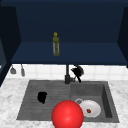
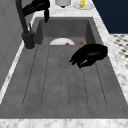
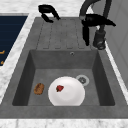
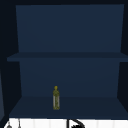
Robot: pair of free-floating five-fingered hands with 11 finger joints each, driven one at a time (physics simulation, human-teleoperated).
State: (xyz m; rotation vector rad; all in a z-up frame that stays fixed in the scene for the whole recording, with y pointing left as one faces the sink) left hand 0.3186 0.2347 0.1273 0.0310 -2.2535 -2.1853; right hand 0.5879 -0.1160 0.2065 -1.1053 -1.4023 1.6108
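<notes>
My left hand (image 1: 42, 97) hovers over the ribbed drainboard (image 1: 35, 105) at the sink's left, fingers loosely bent and holding nothing; it shows too in the left side view (image 2: 90, 53) and the right side view (image 3: 47, 11). My right hand (image 1: 78, 72) is up beside the black faucet (image 1: 67, 77), fingers straight along the spout and thumb hanging down (image 3: 96, 20), (image 2: 37, 6). A white plate (image 3: 66, 91) lies in the basin with a small red piece (image 3: 59, 88) on it. A brown lump (image 3: 39, 88) sits beside the plate.
A large red ball (image 1: 67, 114) shows at the sink's front edge. An olive bottle (image 1: 56, 45) stands on the dark blue cabinet's lower shelf (image 4: 56, 98). The drain (image 3: 82, 79) is behind the plate. Marble counter (image 1: 7, 100) surrounds the sink.
</notes>
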